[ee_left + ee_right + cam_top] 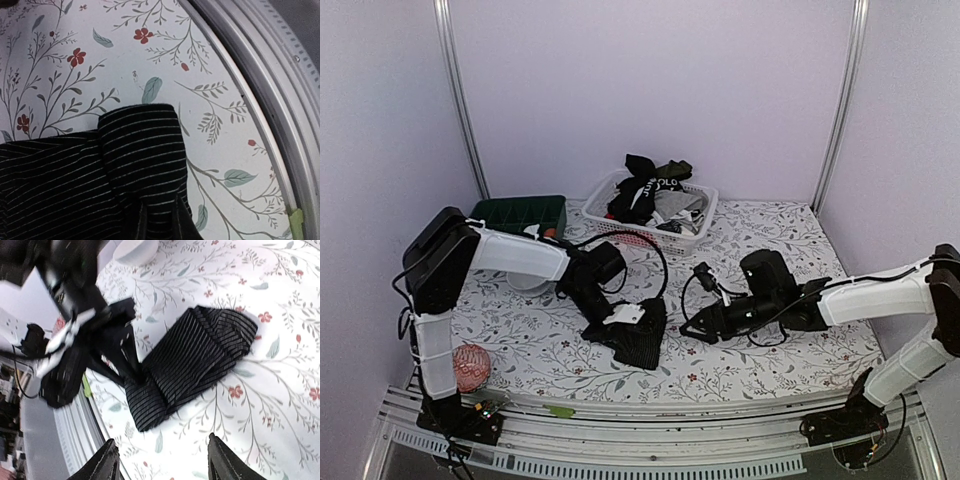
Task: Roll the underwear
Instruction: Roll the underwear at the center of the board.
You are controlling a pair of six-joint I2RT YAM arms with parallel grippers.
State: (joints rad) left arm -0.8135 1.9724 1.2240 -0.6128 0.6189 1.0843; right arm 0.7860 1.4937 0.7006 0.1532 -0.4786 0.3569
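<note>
A black underwear with thin white stripes lies partly folded on the flowered cloth near the front edge. It also shows in the left wrist view and the right wrist view. My left gripper is down on its left end, and the cloth sits pinched between the fingers; the right wrist view shows it gripping that end. My right gripper is open and empty just right of the underwear, low over the table, fingertips wide apart.
A white lattice basket at the back holds several more black, white and grey garments. A green box and a white bowl stand at the left. A red ball lies front left. The table's metal rail runs close by.
</note>
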